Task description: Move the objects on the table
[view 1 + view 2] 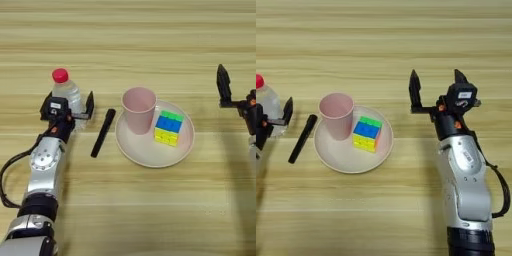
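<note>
The table point(150, 30) carries a small group of items near its middle. The left gripper point(75, 107) stands at the left side, its two black fingers point(90, 104) spread apart with the clear bottle point(67, 92) between them; the bottle stands upright, its red cap point(60, 75) above the gripper body. The fingers do not press on the bottle wall but merely flank it. Just right of that gripper a black marker point(102, 133) lies flat on the wood, angled, its upper end close to the rim of a pale pink plate point(145, 152). On the plate the pink cup point(139, 110) stands upright on the left portion, mouth up, and a colour cube point(168, 128) of green, blue and yellow faces sits just beside it on the right. The right gripper point(437, 87) is to the right of the plate, well apart from cup and bottle, its fingers point(415, 91) wide apart and pointing away from the robot, holding nothing, with bare wood between them.
</note>
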Robot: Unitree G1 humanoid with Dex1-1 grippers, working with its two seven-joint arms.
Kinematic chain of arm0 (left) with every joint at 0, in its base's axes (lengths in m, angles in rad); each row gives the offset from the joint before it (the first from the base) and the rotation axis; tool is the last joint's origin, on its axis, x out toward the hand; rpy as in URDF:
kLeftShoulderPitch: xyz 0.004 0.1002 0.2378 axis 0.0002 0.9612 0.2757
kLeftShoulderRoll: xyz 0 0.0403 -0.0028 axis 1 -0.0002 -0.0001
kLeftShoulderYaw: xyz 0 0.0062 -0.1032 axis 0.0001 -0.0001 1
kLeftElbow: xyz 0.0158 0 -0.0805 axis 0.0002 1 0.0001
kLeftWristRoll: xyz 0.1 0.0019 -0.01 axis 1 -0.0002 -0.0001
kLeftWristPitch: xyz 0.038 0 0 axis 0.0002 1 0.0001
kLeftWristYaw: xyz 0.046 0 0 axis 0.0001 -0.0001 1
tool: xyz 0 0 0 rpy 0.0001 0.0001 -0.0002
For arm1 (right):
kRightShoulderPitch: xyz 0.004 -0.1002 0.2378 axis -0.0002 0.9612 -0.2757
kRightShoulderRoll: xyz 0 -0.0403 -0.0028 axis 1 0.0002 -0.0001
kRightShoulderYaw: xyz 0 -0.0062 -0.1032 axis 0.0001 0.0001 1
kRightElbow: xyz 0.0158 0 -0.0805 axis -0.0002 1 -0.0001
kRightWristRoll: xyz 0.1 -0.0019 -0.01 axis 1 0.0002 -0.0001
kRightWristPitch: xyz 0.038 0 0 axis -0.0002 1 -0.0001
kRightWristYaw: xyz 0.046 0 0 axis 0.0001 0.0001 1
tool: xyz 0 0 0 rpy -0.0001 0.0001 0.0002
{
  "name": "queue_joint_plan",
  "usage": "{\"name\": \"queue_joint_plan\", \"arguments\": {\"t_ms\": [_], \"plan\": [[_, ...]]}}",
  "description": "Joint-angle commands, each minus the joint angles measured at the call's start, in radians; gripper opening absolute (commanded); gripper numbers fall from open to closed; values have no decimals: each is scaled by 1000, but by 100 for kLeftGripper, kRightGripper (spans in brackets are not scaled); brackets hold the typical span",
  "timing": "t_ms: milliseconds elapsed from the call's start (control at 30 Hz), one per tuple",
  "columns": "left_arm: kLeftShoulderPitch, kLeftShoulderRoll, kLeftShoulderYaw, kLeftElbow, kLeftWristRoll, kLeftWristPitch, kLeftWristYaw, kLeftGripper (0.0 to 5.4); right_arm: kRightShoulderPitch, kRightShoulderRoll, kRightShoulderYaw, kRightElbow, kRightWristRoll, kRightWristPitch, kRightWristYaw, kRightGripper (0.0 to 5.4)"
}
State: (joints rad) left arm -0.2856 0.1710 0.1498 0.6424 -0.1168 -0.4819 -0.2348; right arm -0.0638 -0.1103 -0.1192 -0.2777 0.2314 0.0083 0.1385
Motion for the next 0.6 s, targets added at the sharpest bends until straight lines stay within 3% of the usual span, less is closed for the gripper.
{"name": "queue_joint_plan", "arguments": {"t_ms": [33,133,300,600], "plan": [[15,-4,-12,-26,12,18,10,538,-1,26,46,66,-27,-17,8,540],[19,-6,-17,-33,13,23,12,538,-2,47,91,118,-59,-39,7,540],[30,-12,-25,-50,13,29,15,538,-2,38,183,182,-158,-82,26,540],[41,-5,-28,-71,18,34,21,538,26,27,302,203,-236,-89,82,540]]}}
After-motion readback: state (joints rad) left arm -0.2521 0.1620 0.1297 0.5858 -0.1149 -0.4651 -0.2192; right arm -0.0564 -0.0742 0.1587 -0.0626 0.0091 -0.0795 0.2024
